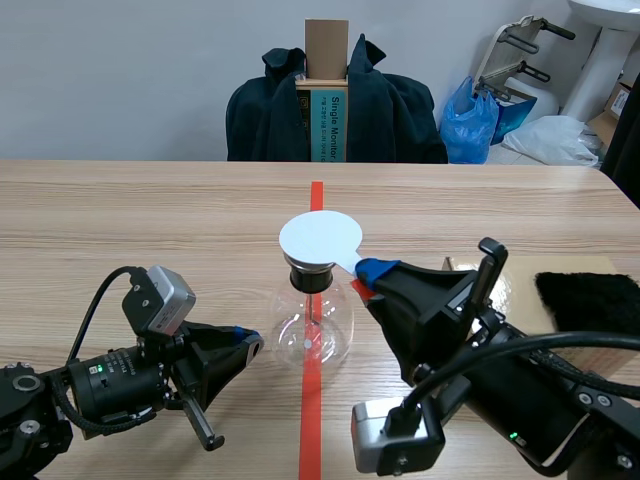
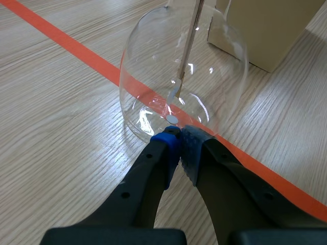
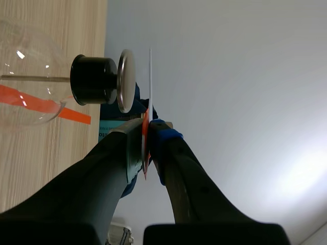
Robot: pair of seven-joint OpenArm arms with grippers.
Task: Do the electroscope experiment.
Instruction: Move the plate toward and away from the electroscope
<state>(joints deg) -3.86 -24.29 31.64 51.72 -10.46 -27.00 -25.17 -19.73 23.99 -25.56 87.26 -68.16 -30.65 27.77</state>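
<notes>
left arm: comes in low over the worktop (image 1: 150, 220) from the near left, lying nearly flat, pointed at the flask's base
left end effector (image 1: 255, 345): pinched narrow, the two pads meeting with nothing between them; the tip is right up against the lower glass wall, can't tell if it actually touches
right arm: bulky, comes in from the near right and angles up toward the middle
right end effector (image 1: 368, 272): clamped on the handle of the white disc (image 1: 320, 238), so it's holding that and nothing else
electroscope (image 1: 312, 335): round clear glass flask sitting on the red tape line (image 1: 312, 420) mid-worktop, between the two arms
stopper (image 1: 310, 275): black, plugging the flask's neck
metal plate (image 3: 126, 79): silvery cap on top of the stopper
rod (image 2: 189, 46): thin metal, running down inside the glass, with a small pale strip at its lower end
white disc position: flat and level just above the metal plate, a thin gap showing between them in the right wrist view
black pad (image 1: 590, 300): fuzzy looking, lies on a tan box (image 1: 560, 265) off to the right
far side: dark jacket (image 1: 400, 110) draped around an upright cardboard box (image 1: 326, 90), blue bag (image 1: 470, 120) beside it
</notes>
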